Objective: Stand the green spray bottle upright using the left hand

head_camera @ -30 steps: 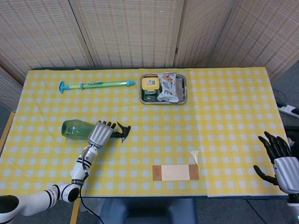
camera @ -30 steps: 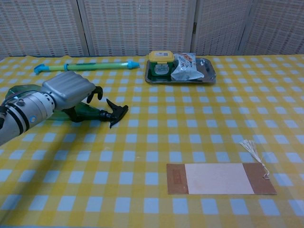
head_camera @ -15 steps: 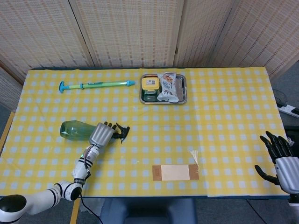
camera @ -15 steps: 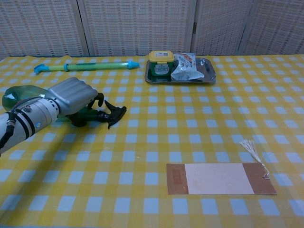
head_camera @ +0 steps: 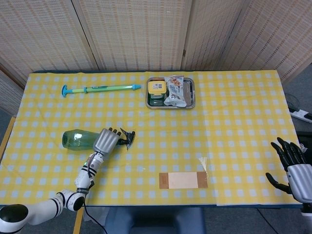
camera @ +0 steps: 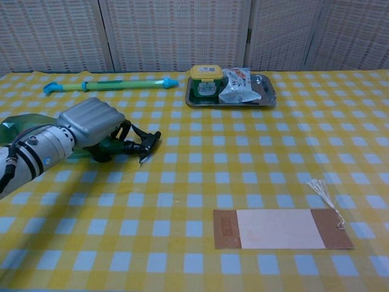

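The green spray bottle (head_camera: 76, 139) lies on its side on the yellow checked cloth, base to the left and black trigger head (head_camera: 127, 138) to the right. My left hand (head_camera: 105, 141) lies over its neck with fingers curled around it and grips it. In the chest view the left hand (camera: 92, 124) hides most of the bottle (camera: 19, 126); only the base and the black trigger head (camera: 144, 140) show. My right hand (head_camera: 293, 165) hangs off the table's front right corner, fingers spread, holding nothing.
A metal tray (head_camera: 193, 100) with a yellow-lidded container (head_camera: 156, 88) and a packet stands at the back centre. A long blue-green water squirter (head_camera: 100, 88) lies at the back left. A brown card with a tassel (head_camera: 183, 180) lies near the front edge.
My left hand and the bottle have barely moved, and the fingers have curled further around the neck. The right hand has barely moved.
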Motion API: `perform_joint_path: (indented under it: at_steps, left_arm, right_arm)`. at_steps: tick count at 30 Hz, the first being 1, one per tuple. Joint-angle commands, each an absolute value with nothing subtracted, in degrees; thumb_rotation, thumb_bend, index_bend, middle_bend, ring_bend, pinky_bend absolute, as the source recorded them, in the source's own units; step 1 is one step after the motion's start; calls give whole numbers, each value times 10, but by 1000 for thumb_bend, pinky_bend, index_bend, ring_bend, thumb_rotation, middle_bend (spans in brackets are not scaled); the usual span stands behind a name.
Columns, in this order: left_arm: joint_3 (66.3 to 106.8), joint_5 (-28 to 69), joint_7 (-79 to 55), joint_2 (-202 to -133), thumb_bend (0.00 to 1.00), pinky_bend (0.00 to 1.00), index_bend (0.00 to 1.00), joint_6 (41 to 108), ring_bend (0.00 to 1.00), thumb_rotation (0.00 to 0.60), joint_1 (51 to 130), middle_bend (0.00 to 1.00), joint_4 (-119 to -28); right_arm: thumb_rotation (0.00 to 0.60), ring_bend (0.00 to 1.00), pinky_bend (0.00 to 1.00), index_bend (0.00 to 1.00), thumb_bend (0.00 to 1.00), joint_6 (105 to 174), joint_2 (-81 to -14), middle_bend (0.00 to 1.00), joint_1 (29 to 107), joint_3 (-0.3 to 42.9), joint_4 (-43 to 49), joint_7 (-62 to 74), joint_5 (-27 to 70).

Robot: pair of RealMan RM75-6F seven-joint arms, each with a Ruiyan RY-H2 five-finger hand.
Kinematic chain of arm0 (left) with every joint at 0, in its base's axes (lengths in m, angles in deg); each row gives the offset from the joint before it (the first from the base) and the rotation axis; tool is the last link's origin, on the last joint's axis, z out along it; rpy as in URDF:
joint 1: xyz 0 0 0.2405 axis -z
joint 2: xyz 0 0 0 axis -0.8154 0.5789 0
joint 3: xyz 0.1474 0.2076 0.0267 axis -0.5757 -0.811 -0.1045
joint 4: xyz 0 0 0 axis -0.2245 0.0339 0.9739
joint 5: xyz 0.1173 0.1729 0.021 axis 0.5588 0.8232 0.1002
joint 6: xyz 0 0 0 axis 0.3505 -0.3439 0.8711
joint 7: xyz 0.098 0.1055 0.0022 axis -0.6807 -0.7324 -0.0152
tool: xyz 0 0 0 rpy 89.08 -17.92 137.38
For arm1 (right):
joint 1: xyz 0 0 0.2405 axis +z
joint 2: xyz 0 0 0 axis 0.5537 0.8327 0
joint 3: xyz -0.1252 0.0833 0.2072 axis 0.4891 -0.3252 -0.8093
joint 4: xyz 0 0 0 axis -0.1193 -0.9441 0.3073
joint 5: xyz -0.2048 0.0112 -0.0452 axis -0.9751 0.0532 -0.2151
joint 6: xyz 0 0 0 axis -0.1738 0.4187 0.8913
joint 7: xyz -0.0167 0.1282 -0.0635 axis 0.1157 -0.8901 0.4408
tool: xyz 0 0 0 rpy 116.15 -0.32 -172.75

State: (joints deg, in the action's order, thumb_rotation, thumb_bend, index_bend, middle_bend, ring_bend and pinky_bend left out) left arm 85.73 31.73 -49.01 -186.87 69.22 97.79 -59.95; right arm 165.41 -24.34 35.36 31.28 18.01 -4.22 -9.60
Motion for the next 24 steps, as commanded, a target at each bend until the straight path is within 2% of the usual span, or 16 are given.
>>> perform_joint_path:
  at_steps: [1, 8, 12, 18, 24]
  left_arm:
    - [858, 327, -492, -1858, 310, 694, 533, 710, 615, 600, 973, 686, -619]
    - [871, 346, -492, -1827, 336, 694, 546, 768, 627, 600, 959, 701, -683]
    - [894, 356, -465, -1801, 336, 694, 539, 816, 628, 600, 947, 701, -743]
    - [964, 361, -353, -1776, 355, 690, 536, 908, 629, 600, 924, 701, -835]
    - [1031, 295, -248, -1750, 361, 690, 536, 917, 629, 600, 902, 701, -922]
  right_arm:
    - [600, 14, 0, 0, 320, 1655, -243, 0, 353, 313, 180, -42, -97]
    - [600, 9, 0, 0, 320, 1666, -243, 0, 349, 316, 183, -41, -106]
    - [600, 9, 0, 0, 320, 1668, -243, 0, 348, 319, 183, -41, -112]
    - [600, 10, 0, 0, 320, 1677, -242, 0, 345, 323, 185, -42, -123]
    - [600, 13, 0, 0, 320, 1686, -241, 0, 341, 325, 186, -43, -130]
